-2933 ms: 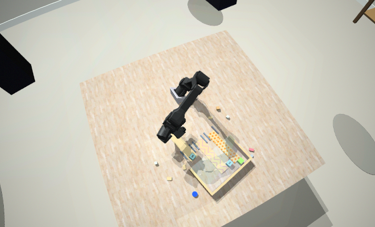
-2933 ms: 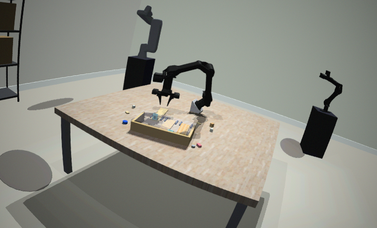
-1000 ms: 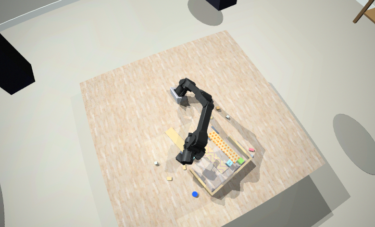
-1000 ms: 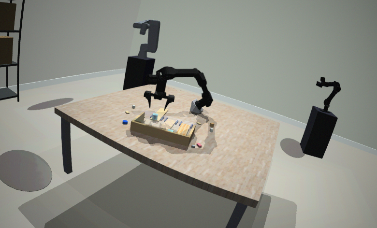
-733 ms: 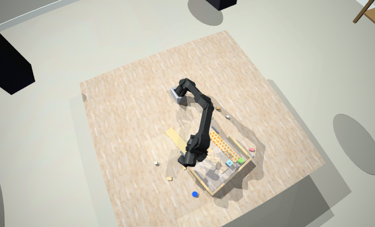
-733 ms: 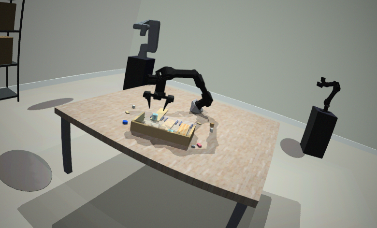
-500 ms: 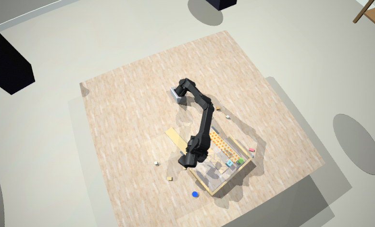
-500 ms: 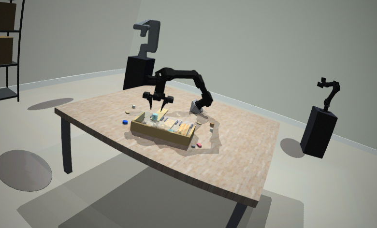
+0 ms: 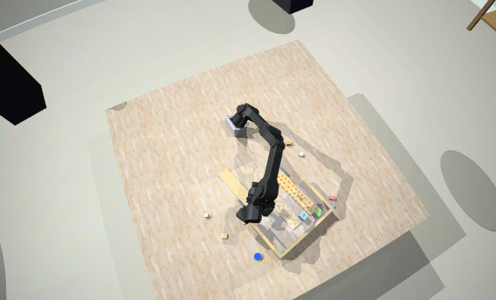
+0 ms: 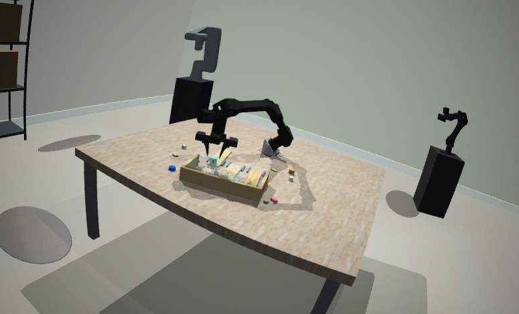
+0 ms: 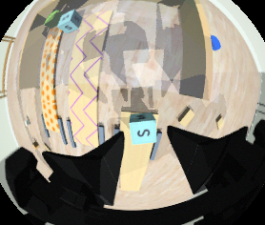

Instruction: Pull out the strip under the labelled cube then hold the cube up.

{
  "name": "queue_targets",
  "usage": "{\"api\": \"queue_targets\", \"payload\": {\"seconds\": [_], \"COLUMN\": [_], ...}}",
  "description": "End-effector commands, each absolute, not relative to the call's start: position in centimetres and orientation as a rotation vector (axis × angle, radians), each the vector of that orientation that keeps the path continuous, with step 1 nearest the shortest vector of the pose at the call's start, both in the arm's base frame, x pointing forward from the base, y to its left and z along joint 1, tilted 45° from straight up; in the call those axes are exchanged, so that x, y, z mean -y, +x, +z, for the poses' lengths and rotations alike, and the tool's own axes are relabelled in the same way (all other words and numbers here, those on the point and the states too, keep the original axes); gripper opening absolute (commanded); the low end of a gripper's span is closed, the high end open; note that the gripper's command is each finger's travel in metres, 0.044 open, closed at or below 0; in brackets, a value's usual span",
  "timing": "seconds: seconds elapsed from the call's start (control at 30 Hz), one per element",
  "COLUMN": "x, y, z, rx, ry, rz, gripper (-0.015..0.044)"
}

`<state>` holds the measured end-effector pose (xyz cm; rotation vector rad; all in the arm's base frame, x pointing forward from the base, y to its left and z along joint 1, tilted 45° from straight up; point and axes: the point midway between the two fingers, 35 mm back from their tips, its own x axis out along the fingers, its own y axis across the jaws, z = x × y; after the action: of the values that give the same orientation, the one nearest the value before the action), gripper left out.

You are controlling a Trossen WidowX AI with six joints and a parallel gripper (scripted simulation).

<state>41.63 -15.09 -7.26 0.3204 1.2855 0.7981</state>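
A light blue cube marked "S" [image 11: 143, 132] [image 10: 213, 159] rests on a plain tan strip [image 11: 133, 173] [image 9: 232, 181] at the near end of the wooden tray [image 9: 303, 236] [image 10: 222, 183]. The strip sticks out of the tray onto the table. My gripper [image 11: 145, 132] [image 10: 215, 149] [image 9: 245, 218] hangs just above this cube with one finger on each side. The fingers are half open and do not touch it. In the top view the gripper hides the cube. A zigzag strip [image 11: 81, 71] and an orange dotted strip [image 11: 48, 88] [image 9: 292, 191] lie beside the tan one.
A second light blue cube [image 11: 68, 21] [image 9: 303, 215] and a green cube [image 11: 51, 16] [image 9: 318, 211] sit at the tray's far end. A blue disc [image 9: 257, 256] [image 10: 172, 167] [image 11: 215, 42] and small loose blocks, white [image 9: 206, 215], tan [image 9: 224, 236] and pink [image 9: 332, 197], lie on the table around the tray.
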Motion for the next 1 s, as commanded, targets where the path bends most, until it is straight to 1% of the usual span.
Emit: {"api": "queue_targets", "payload": {"seconds": [0.0, 0.53, 0.67, 0.93, 0.97], "x": [14.3, 13.2, 13.4, 13.4, 13.4], "y": [41.6, 41.6, 41.7, 41.7, 41.7], "z": [-7.9, -9.0, -8.8, -8.8, -8.8], "rx": [-1.288, -1.288, -1.286, -1.286, -1.286], "ry": [0.333, 0.334, 0.321, 0.321, 0.321], "rz": [0.799, 0.800, 0.802, 0.802, 0.802], "gripper": [0.0250, 0.0250, 0.0145, 0.0092, 0.0065]}}
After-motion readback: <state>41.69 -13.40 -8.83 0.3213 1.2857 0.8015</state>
